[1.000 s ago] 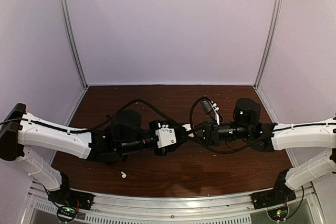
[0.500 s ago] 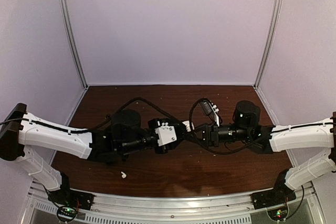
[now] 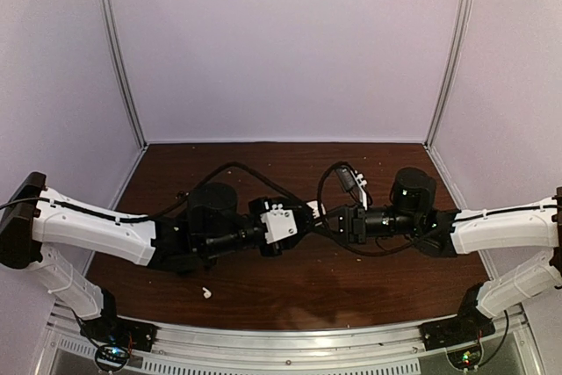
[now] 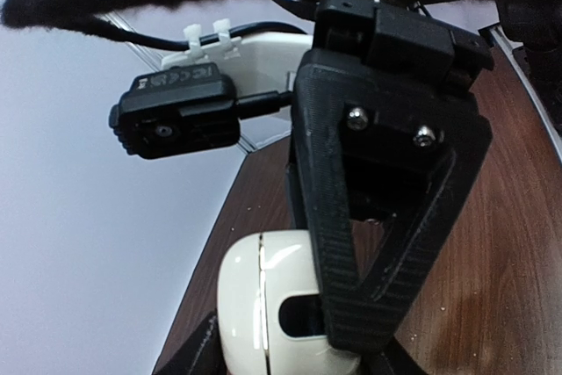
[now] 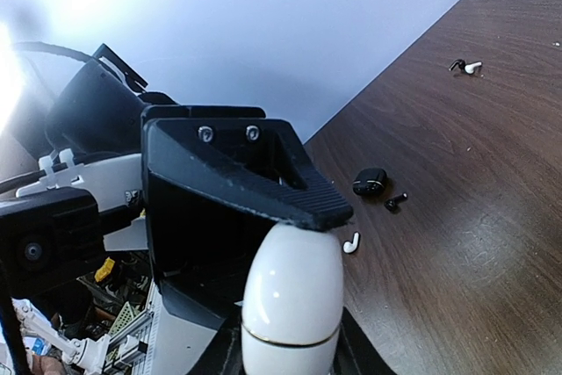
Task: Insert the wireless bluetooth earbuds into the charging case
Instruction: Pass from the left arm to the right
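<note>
A white earbud [image 3: 205,292] lies loose near the table [image 3: 263,280] front edge, uninserted; mid-table, the right gripper [image 3: 323,219] has closed in on the left gripper [image 3: 304,220], both seemingly clamping the white charging case [image 5: 291,292], likely to open it

Cream-white pebble-shaped plastic charging case [image 4: 255,305], largely covered by black ribbed plastic fingers

In the left wrist view the case's lower end is cut off by the bottom edge and its right side is hidden behind a finger [image 4: 320,243] of the right gripper [image 3: 321,215]. The left gripper's [image 3: 306,217] own fingertips are cropped to dark slivers beside it. In the right wrist view the case [image 5: 290,305] is likewise cut off below, its top overlapped by the left gripper's finger [image 5: 263,186]. From above, only a white sliver is seen between the fingertips. Far beyond the fingers, a tiny white plastic earbud [image 5: 474,67] and a tiny black plastic earbud [image 5: 455,64] can still be made out. Coloured clutter [image 5: 92,335] low to the left of the fingers is blurred.
</note>
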Controlling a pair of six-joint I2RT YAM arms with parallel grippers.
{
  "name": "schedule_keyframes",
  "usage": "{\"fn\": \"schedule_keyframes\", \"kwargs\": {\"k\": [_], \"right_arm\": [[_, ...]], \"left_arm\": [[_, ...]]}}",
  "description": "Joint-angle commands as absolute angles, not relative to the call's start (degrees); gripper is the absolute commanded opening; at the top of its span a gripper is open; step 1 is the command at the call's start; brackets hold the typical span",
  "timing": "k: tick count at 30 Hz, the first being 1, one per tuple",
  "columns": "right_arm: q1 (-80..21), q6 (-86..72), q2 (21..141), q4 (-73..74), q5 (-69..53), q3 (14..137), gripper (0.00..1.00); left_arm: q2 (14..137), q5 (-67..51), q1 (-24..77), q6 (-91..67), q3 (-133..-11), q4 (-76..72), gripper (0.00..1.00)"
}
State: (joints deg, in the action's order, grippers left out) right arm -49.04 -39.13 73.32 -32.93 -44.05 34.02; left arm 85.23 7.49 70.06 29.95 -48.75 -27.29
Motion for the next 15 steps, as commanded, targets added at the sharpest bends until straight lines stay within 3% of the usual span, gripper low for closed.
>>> {"fn": "schedule_keyframes", "kwargs": {"k": [1,15], "right_arm": [[-48.86,-39.37,72.71,-35.6,-43.23,33.63,0.3],[-48.6,-44.02,72.86,-41.12,-40.74,31.66,0.28]], "left_arm": [[85.9,7.65,69.79,28.92,-50.57,-31.18,0.33],[86.41,8.87,70.13,27.49,-50.62,-31.9,0.33]]}}
